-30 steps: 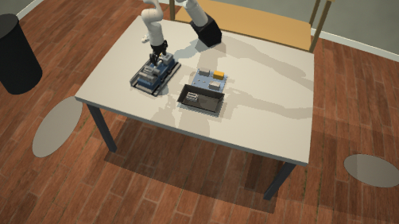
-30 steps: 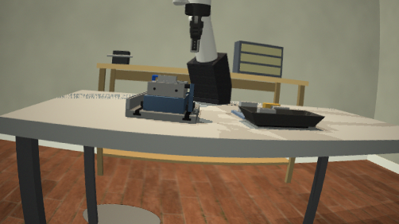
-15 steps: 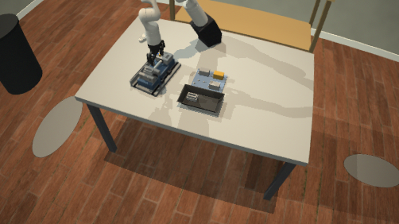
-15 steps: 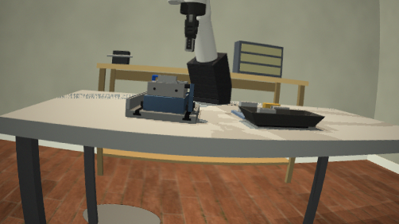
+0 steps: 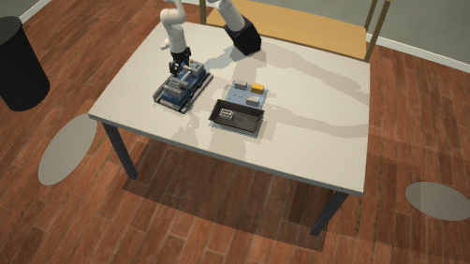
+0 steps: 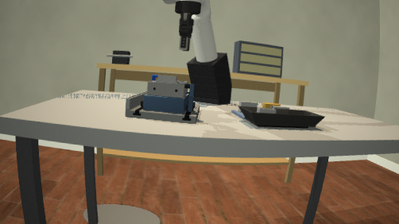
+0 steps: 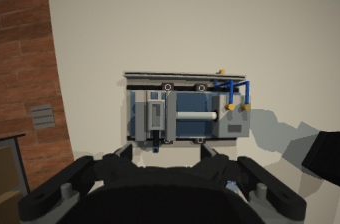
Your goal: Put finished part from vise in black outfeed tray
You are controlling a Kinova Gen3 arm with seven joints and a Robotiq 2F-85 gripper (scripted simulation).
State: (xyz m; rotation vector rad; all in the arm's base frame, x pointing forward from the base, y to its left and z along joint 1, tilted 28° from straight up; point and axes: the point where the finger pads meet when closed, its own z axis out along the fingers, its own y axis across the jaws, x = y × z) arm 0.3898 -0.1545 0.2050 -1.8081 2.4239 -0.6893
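Observation:
The blue and grey vise (image 5: pixel 183 93) (image 6: pixel 164 102) (image 7: pixel 191 107) stands on the left part of the white table (image 5: pixel 304 124). The finished part (image 5: pixel 174 83) (image 7: pixel 156 115), a grey block with a pocket on top, sits clamped between its jaws. My gripper (image 5: pixel 180 67) (image 6: pixel 184 47) (image 7: pixel 166 151) is open and empty. It hangs well above the vise and points straight down. The black outfeed tray (image 5: pixel 248 124) (image 6: pixel 290 119) lies to the right of the vise, with one grey pocketed part (image 5: pixel 227 113) in its left half.
A blue fixture plate (image 5: pixel 240 94) with grey blocks and a yellow block (image 5: pixel 257 87) lies behind the tray. The black robot base (image 5: pixel 243 37) (image 6: pixel 210 79) stands at the table's back. A wooden shelf (image 5: pixel 300 26) is behind it, and a dark bin (image 5: pixel 19 64) is on the floor at left.

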